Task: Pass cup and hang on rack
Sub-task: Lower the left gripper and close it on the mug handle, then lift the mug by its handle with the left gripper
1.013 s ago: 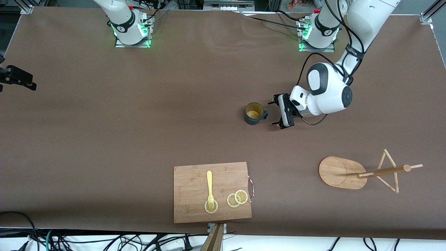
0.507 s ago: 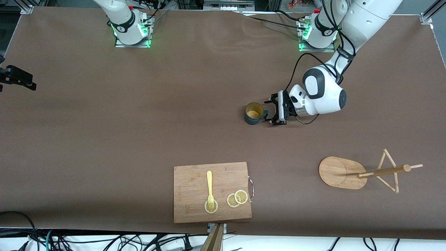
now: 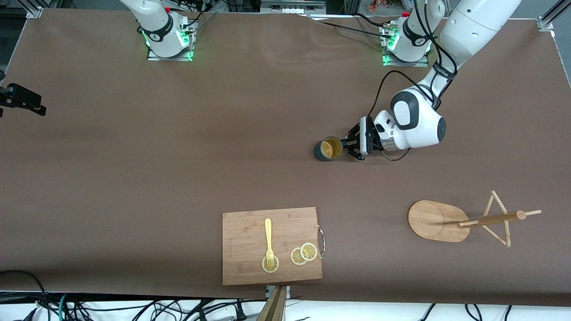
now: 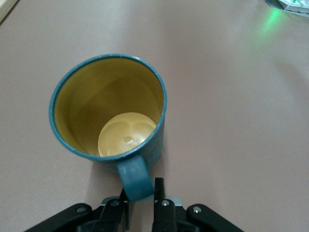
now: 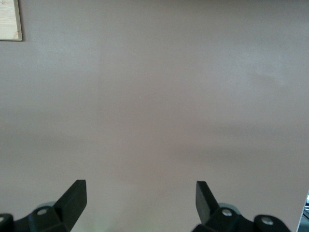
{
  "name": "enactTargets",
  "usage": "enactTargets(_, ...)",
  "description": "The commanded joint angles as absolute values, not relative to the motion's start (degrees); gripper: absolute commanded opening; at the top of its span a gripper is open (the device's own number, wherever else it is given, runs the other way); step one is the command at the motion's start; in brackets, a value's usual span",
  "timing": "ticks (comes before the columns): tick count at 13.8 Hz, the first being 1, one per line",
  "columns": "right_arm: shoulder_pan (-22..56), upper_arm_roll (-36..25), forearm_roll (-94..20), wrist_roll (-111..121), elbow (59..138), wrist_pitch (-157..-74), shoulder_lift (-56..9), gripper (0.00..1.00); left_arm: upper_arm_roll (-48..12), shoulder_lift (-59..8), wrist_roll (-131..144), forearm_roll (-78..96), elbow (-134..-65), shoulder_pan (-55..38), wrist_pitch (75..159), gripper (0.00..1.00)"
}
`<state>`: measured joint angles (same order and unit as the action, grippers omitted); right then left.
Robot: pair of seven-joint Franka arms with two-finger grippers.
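The dark teal cup [image 3: 327,150] with its yellow inside is near the table's middle, its mouth tipped toward the left arm. My left gripper [image 3: 349,147] is shut on its loop handle. In the left wrist view the cup [image 4: 108,108] fills the middle, and the gripper [image 4: 140,192] has one finger on each side of the handle [image 4: 136,178]. The wooden rack [image 3: 439,220] stands nearer to the front camera, toward the left arm's end, with its post and pegs [image 3: 495,218]. My right gripper [image 5: 140,193] is open over bare table; the arm waits.
A wooden cutting board [image 3: 243,249] lies at the table's front edge with a yellow fork [image 3: 268,238] and lemon slices [image 3: 304,253] on it. A corner of a wooden board [image 5: 9,19] shows in the right wrist view. A black device [image 3: 20,100] sits at the right arm's end.
My left gripper moved up to the cup and shut on its handle. The cup, upright before, now tips toward the gripper. The right arm has not moved.
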<state>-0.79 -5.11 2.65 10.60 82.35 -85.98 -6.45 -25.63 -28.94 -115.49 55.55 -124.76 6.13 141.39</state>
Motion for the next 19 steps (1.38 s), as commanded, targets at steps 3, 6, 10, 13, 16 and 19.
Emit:
enactTargets(3, -1.58, -4.66, 2.9, 11.07, 82.35, -86.04, -6.24, 1.0, -26.1, -26.2, -115.42, 57.75, -123.66, 11.85, 133.62, 0.0)
enactTargets(6, -1.58, -4.66, 2.9, 11.07, 82.35, -86.04, -6.24, 1.0, -25.58, -25.58, -107.87, 56.34, -120.95, 17.39, 122.47, 0.0)
enactTargets(10, -1.67, -4.66, 2.81, 11.08, 82.35, -86.04, -6.24, 1.0, -25.49, -25.58, -97.5, 55.47, -118.84, 26.52, 112.52, 0.0)
enactTargets(13, -1.67, -4.66, 2.81, 11.16, 82.35, -86.04, -6.24, 1.0, -25.49, -25.75, -86.26, 50.37, -113.57, 32.5, 104.27, 0.0)
enactTargets(16, -1.58, -4.66, 2.81, 11.07, 82.35, -86.04, -6.24, 1.0, -25.4, -25.75, -76.05, 47.3, -111.54, 36.81, 96.0, 0.0)
enactTargets(19, -1.67, -4.75, 2.81, 11.07, 82.35, -86.04, -6.24, 1.0, -25.49, -26.45, -65.08, 47.02, -110.14, 41.47, 90.29, 0.0)
